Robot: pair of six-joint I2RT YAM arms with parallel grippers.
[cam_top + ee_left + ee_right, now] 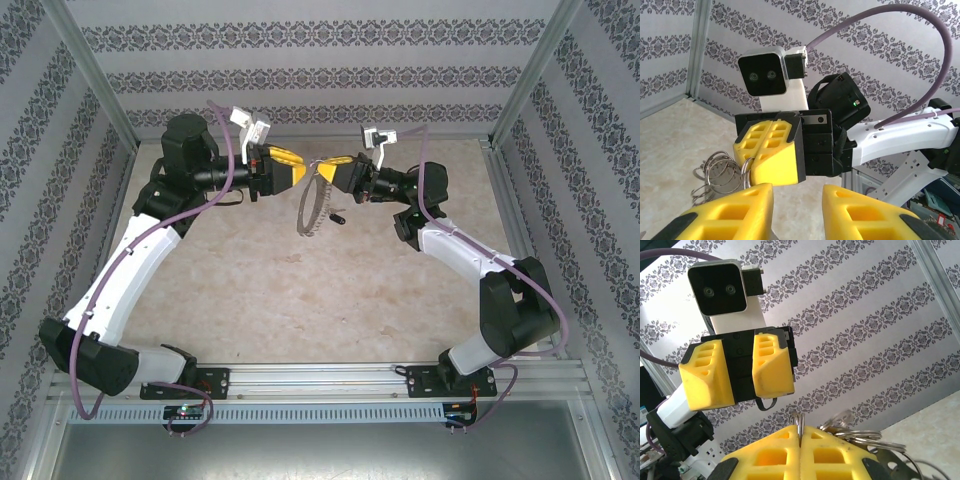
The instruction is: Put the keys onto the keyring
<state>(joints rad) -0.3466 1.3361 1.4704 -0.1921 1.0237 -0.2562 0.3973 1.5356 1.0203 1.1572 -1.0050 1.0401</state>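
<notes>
Beige mottled table (300,300) spreads wide between the two outward-bowed arms in the top view. Patterned panels (300,75) close it on three sides, with metal posts (95,75) at the far corners. Near the far wall the left end effector (297,168) and right end effector (335,170) face tip to tip, close but apart. The keyring (304,207) hangs under that gap as a thin silvery loop, its top at the right fingers. The keys (337,213) are a tiny dark speck just right of the loop, too small to tell whether they hang or lie on the table.

The left wrist view adds the grip. The left end effector (797,195), cut off by the bottom edge, has its fingers spread with a clear gap. Ahead, the right end effector (746,159) is pressed together on a ring of the keyring (715,172), whose small rings fan out to the left. The lower ones are hidden behind the near left finger.

In the right wrist view the right end effector (800,432) pinches a ring rim upright between closed fingers. The rest of the keyring (860,435) spills right and is cut off below. Opposite, the left end effector (742,375) stands apart from the keyring with its fingers spread. A thin dark loop (765,404) hangs under one finger, and what it is cannot be made out.
</notes>
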